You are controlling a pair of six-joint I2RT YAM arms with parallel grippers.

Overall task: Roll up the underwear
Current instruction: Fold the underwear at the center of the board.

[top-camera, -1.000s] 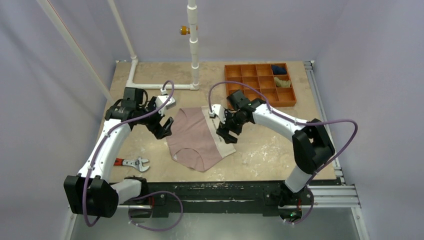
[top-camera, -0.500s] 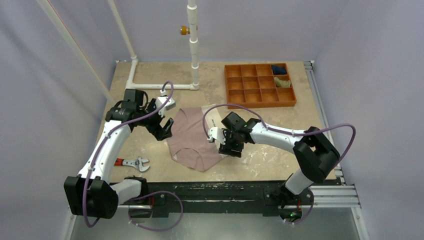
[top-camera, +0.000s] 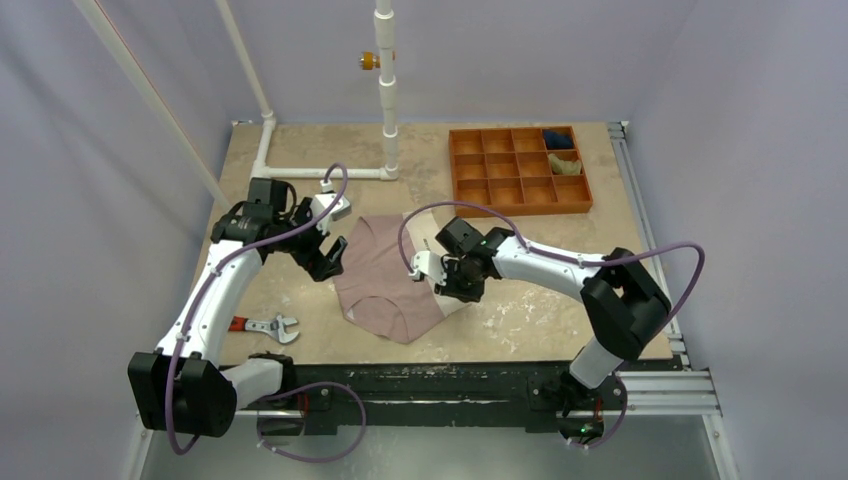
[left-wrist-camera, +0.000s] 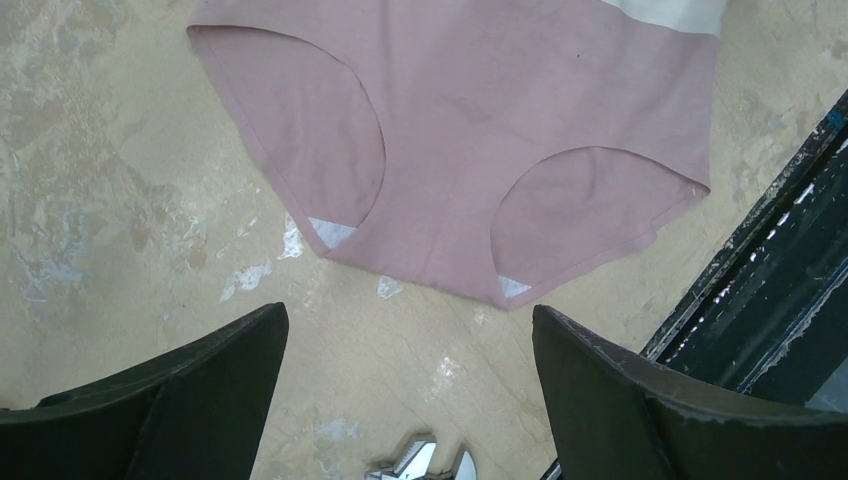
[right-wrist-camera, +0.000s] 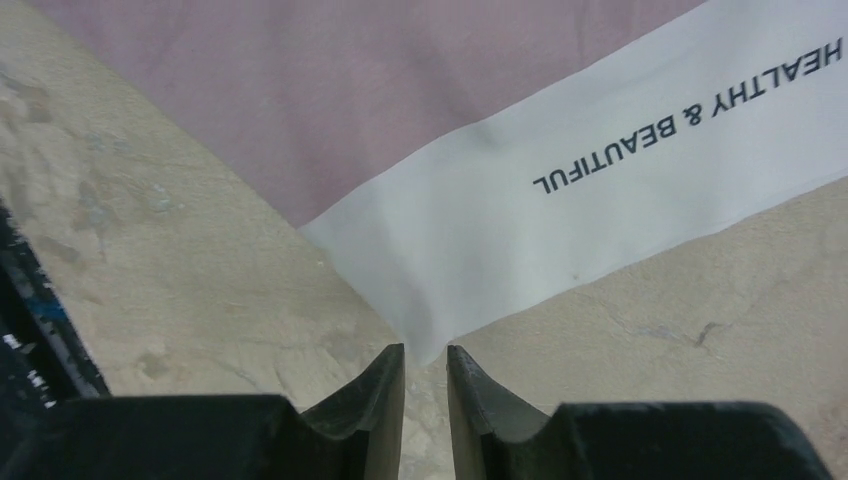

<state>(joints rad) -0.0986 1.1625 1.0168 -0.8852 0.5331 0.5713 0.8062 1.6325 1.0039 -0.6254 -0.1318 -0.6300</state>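
Right claw (right-wrist-camera: 426, 362): part open, the underwear's cream corner at its tips, likely to begin folding. Left claw (left-wrist-camera: 405, 320): spread wide, hem just ahead, empty.

Mottled beige stone-patterned tabletop (top-camera: 560, 310) carrying pale pink cloth underwear (top-camera: 385, 275) spread flat at centre, red-handled metal wrench (top-camera: 268, 326) near left, orange compartment tray (top-camera: 525, 208) far right, white plastic piping (top-camera: 320, 172) far left
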